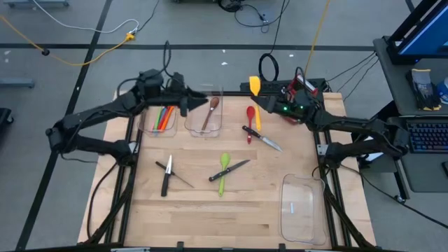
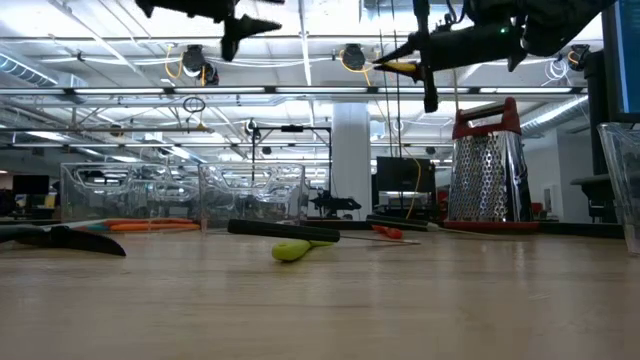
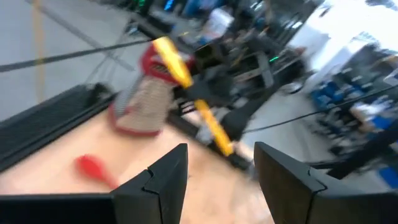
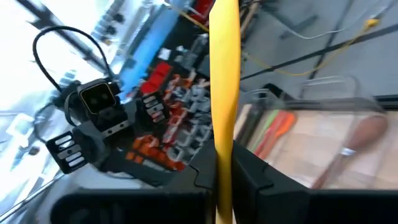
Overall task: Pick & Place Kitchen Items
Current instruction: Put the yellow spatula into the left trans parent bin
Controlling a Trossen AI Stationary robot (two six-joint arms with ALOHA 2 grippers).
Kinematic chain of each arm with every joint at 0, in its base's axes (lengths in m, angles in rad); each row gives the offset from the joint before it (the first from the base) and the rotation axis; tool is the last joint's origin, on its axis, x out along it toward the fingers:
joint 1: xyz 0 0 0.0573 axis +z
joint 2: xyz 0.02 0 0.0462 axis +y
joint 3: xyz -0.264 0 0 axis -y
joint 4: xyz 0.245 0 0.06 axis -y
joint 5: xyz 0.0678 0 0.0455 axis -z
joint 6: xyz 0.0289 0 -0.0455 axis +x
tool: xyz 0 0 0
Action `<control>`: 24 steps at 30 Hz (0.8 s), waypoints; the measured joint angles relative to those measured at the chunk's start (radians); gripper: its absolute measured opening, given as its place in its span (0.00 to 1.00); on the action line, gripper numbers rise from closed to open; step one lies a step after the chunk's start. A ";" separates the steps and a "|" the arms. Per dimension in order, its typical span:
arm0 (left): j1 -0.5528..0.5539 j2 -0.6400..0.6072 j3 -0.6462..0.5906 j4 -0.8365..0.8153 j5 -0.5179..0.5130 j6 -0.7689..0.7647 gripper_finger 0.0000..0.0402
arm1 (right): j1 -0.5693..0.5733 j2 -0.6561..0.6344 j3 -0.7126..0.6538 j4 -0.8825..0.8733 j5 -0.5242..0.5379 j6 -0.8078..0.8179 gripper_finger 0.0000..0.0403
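Overhead, right gripper [image 4: 224,180] clamped tight on yellow spatula [image 4: 224,93]; left gripper [image 3: 217,180] half-spread, empty.

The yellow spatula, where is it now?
The right tool holds the yellow spatula in the air at the table's far edge, near the red spoon.

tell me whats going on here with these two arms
The right gripper is shut on a yellow spatula, held in the air over the table's back edge. The left gripper is open and empty above the clear bins, which already hold a wooden spoon and some colored utensils. Knives, a green spoon and a red spoon lie on the table.
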 joint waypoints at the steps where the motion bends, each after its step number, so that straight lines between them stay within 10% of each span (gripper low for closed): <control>1: -0.025 0.016 0.000 0.043 -0.011 -0.018 0.47 | 0.000 0.000 0.000 0.006 -0.008 0.000 0.02; 24: -0.312 0.419 0.000 0.573 -0.275 -0.360 0.47 | 0.154 0.000 0.000 0.117 -0.033 -0.027 0.02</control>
